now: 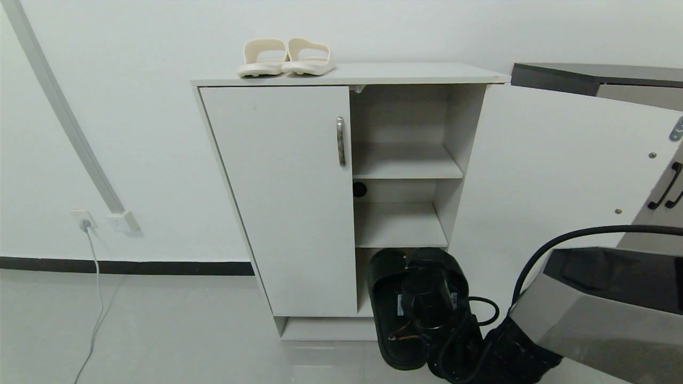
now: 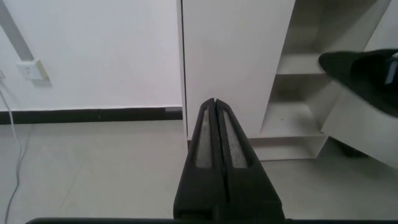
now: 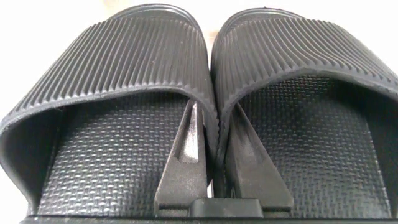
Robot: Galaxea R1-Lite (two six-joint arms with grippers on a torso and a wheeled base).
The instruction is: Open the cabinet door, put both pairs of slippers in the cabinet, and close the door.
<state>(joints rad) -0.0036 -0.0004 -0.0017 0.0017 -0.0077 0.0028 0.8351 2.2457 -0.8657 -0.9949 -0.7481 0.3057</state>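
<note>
Door (image 1: pixel 560 176) opened; black pair (image 1: pixel 387 298) gripped by right tool (image 3: pixel 214 124) at lowest compartment (image 1: pixel 363 269); white pair (image 1: pixel 286 57) unstowed on top; left tool (image 2: pixel 214 106) clenched empty

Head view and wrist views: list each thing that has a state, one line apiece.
Right white cabinet door: open.
Left white cabinet door with metal handle: shut.
Pair of black ribbed rubber slippers: gripped, low at the open side.
Pair of cream open-toed slippers: loose on the cabinet top.
Left claw: shut, empty.
Right claw: shut on the black slippers.
</note>
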